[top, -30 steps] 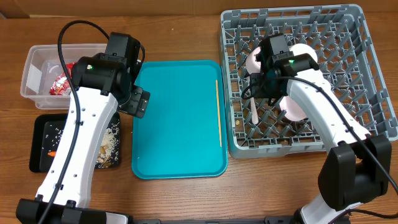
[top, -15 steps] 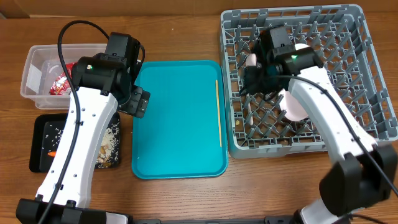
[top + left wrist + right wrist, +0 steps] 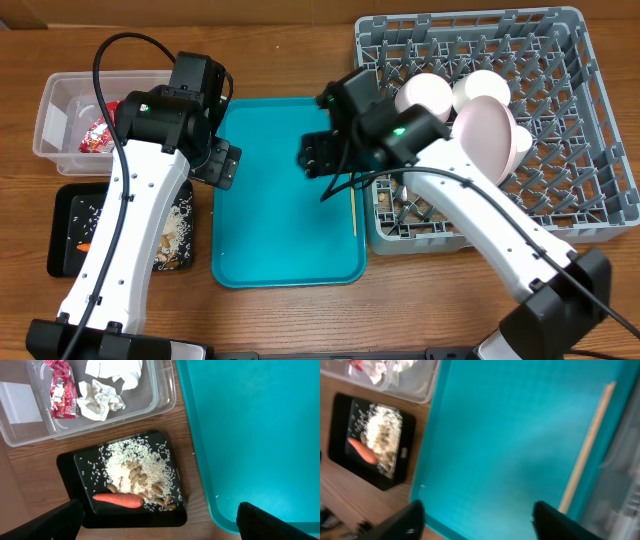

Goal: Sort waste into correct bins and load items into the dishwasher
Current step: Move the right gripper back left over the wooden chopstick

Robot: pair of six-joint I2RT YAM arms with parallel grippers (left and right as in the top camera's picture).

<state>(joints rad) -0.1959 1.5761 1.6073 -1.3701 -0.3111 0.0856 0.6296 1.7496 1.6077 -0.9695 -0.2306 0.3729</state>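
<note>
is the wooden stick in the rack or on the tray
On the tray: the stick lies flat along the teal tray's right edge, outside the grey rack.

The left gripper point(image 3: 162, 521) pointed down with its jaws spread wide and nothing between them, the left arm point(image 3: 120, 230) bent behind it. The right gripper point(image 3: 480, 522) also faced down, jaws apart and seemingly empty in a blurred view, the right arm point(image 3: 470, 210) stretched long behind it.
</note>
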